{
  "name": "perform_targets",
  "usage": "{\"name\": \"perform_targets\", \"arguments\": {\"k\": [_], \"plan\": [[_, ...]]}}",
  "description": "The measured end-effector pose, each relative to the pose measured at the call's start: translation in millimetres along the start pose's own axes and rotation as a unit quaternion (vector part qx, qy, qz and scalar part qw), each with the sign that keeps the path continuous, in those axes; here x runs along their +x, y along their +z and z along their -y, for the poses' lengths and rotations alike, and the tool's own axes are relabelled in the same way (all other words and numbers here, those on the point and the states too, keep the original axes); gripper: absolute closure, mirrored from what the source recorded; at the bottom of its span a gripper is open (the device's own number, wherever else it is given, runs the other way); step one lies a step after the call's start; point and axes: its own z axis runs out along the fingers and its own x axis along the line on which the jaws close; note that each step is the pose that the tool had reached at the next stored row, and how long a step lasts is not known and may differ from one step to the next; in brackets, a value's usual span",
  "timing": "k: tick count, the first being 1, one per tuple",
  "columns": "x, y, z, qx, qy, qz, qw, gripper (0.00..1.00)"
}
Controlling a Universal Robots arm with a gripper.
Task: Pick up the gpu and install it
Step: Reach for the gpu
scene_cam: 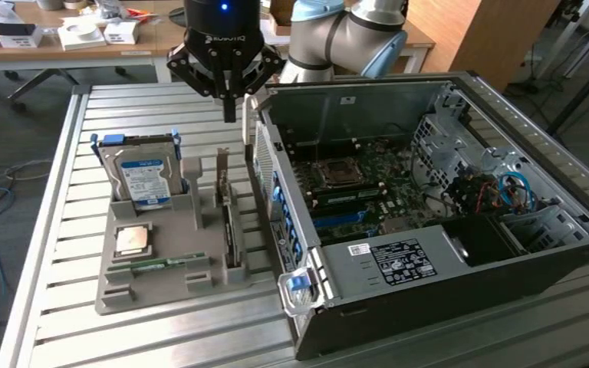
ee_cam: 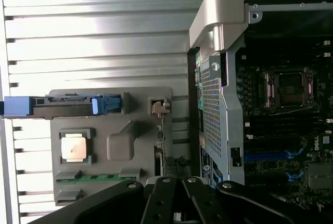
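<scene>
the gripper [scene_cam: 230, 107] hangs over the slatted metal table [scene_cam: 80, 330] with its two fingers pressed together and pointing straight down. it grips nothing. its tips are in the air above the far end of the grey holder [scene_cam: 187, 230], close to the far corner of the open computer case [scene_cam: 448, 314], and touch neither of them.

the gpu [scene_cam: 229, 218] has not been picked up. it stands on its long edge in the narrow slot along the holder's edge that faces the case, a thin dark card with a tan bracket at its far end. in the wrist view it appears edge-on [ee_cam: 161, 130], running along that same edge of the holder, with the gripper's black linkages in front of the camera.

on the holder's opposite side, at the far corner, the hard drive [scene_cam: 146, 176] stands upright in its blue-handled cradle, blue label facing forward. nearer the front edge the cpu [scene_cam: 133, 241] lies flat in a square recess, and the green memory stick [scene_cam: 156, 266] lies just in front of it.

the case lies on its side at the exterior view's right of the holder, just beside it, its panel off and the motherboard [scene_cam: 366, 184] exposed. beyond the table's far edge stands a wooden desk [scene_cam: 28, 54] carrying small boxes.
</scene>
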Motion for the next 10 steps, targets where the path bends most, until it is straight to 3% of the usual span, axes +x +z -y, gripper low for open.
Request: {"name": "perform_targets", "arguments": {"k": [10], "plan": [[1.7, -0.7, 14.0, 0.0, 0.0, 0.0, 1.0, 0.89]]}}
